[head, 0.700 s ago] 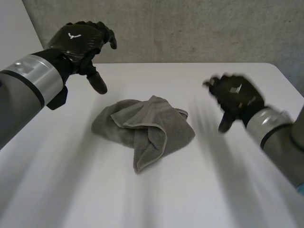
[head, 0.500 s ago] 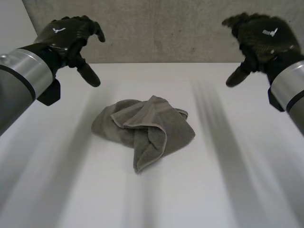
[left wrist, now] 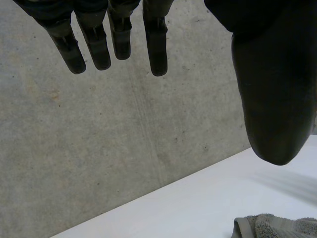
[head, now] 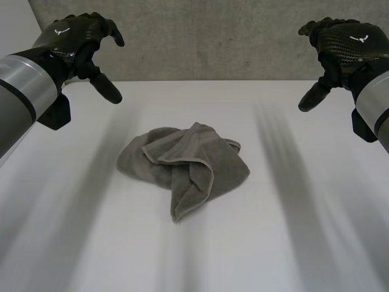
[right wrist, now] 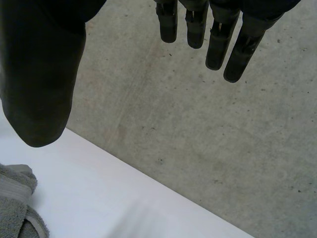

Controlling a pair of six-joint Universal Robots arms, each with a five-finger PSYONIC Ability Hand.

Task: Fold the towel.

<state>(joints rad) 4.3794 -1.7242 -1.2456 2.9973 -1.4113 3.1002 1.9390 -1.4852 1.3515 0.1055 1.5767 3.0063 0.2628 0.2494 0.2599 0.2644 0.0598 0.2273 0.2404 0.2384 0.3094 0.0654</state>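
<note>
Just behind the white table point(head: 292, 243) rises a grey concrete wall point(head: 243, 36), rough, with small pits and pale stains. The table top is smooth and matt, with a straight far edge and a rounded corner at the robot's right side.

The left hand point(head: 79, 39) hangs high over the far left part of the table, in front of the wall. Its fingers are loosely extended and spread away from the thumb, and it holds nothing. The right hand point(head: 343, 45) hangs in the same way over the far right part, its fingers relaxed and apart from the thumb, also holding nothing. Both hands are black with a woven, slightly shiny surface, and each is well apart from the towel point(head: 182, 167). In each wrist view only a small end of the cloth appears, beyond the thumb.

The towel lies near the middle of the table, between the two hands and closer to the robot than they are. It is grey terry cloth, soft and fuzzy, with a flat hemmed border, and it is crumpled into a low rounded heap. The heap is widest across the table, from left to right. One folded flap, edged by the hem, runs over the top and narrows to a tip that points toward the robot.
</note>
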